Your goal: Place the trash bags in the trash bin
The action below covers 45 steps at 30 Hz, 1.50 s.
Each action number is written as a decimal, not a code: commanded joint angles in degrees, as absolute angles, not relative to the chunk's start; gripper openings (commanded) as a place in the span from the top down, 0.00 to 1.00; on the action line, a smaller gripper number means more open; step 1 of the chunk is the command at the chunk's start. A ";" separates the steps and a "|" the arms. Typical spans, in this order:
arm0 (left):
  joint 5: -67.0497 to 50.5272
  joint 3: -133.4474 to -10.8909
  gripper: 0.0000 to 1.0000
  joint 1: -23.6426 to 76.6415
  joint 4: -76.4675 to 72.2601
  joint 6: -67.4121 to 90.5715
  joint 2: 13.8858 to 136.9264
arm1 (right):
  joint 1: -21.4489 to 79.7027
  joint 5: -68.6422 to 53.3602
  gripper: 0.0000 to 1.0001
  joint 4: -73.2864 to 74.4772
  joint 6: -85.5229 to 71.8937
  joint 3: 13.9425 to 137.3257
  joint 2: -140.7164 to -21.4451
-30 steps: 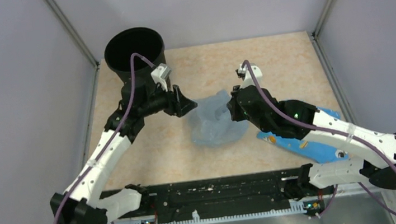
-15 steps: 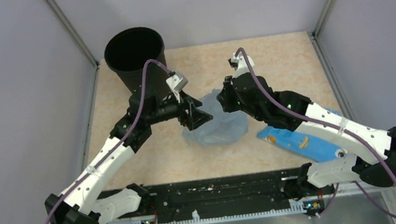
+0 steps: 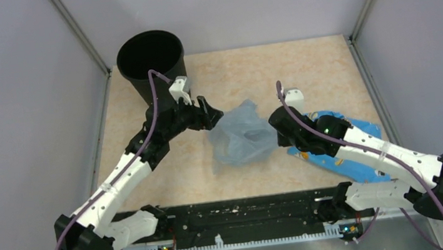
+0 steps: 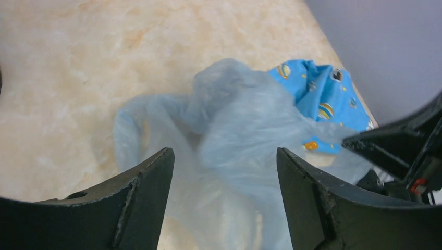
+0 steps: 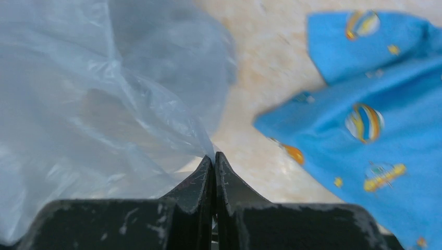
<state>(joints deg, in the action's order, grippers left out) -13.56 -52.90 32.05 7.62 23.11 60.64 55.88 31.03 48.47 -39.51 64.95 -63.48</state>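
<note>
The round black plastic trash bin (image 3: 136, 79) stands upright at the far left corner of the table (image 3: 250, 71). The left gripper (image 3: 211, 112) gapes wide just beside the crinkly, translucent pale grey-blue film trash bag (image 3: 243, 140), which sits mid-table outside the bin. The right gripper (image 5: 213, 159) pinches the bag's edge, beside a blue printed cloth (image 3: 358, 134).

Reaching inward with both arms; holding the jaws of the left gripper (image 4: 224, 156) wide apart just beside the trash bag (image 3: 242, 138); pinching its right edge in the right gripper (image 5: 213, 159), jaws pressed together.
</note>
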 commanded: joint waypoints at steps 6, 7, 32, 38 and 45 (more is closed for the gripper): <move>-5.83 -49.21 0.28 30.11 8.47 31.58 72.30 | 48.47 35.01 1.00 54.79 -47.22 52.49 -60.08; -6.61 -49.05 0.28 30.12 8.27 31.93 73.40 | 48.20 34.75 1.00 54.23 -46.89 52.00 -60.01; -10.08 -61.85 0.46 30.05 -4.40 31.99 103.19 | 46.23 31.63 1.00 52.28 -44.08 52.80 -60.47; -6.90 -69.56 1.00 30.07 -0.52 27.63 101.51 | 46.14 33.91 1.00 53.91 -41.51 59.82 -59.48; -5.94 -115.81 1.00 31.45 18.02 18.51 100.86 | 40.72 36.23 1.00 51.12 -20.09 114.61 -75.33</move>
